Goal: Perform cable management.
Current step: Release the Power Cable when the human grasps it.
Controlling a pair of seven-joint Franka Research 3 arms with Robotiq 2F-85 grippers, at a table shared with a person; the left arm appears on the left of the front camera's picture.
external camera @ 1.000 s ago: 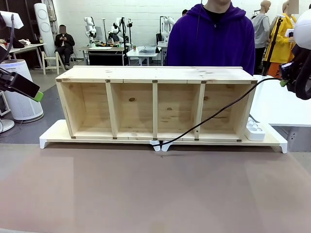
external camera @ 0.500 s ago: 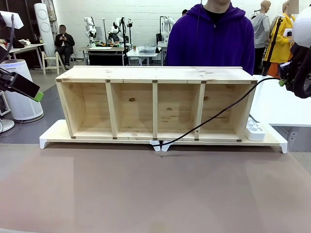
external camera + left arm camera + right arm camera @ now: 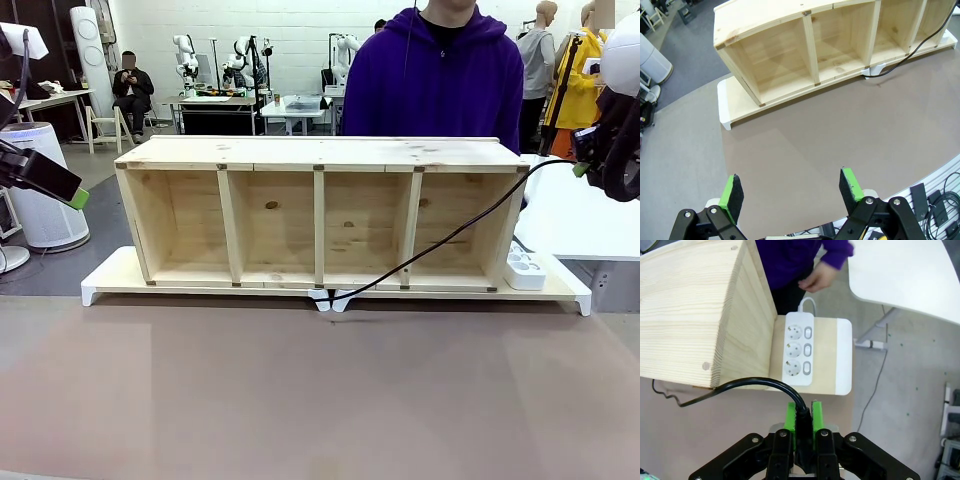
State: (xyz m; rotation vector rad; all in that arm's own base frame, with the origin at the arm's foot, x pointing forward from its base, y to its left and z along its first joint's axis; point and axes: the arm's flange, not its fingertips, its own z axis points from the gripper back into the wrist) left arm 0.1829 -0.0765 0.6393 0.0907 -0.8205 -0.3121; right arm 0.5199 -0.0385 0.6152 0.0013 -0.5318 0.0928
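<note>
The black cable (image 3: 450,233) runs from the clip at the shelf base's front middle, up across the right compartment, to the right edge of the front view. My right gripper (image 3: 802,412) is shut on the cable's plug end (image 3: 801,416), held above the right end of the wooden shelf (image 3: 320,210) and over the white power strip (image 3: 798,350). The cable (image 3: 740,388) curves left from the fingers past the shelf's end wall. My right gripper (image 3: 583,168) hangs high at the right. My left gripper (image 3: 790,187) stands open and empty, high over the table's left side; its green pad (image 3: 79,198) is at the left edge.
The shelf rests on a pale wooden base board (image 3: 110,280). The power strip (image 3: 524,268) lies on the board's right end. A person in a purple hoodie (image 3: 435,75) stands behind the shelf, one hand (image 3: 815,277) near the strip. A white table (image 3: 910,270) is at the right.
</note>
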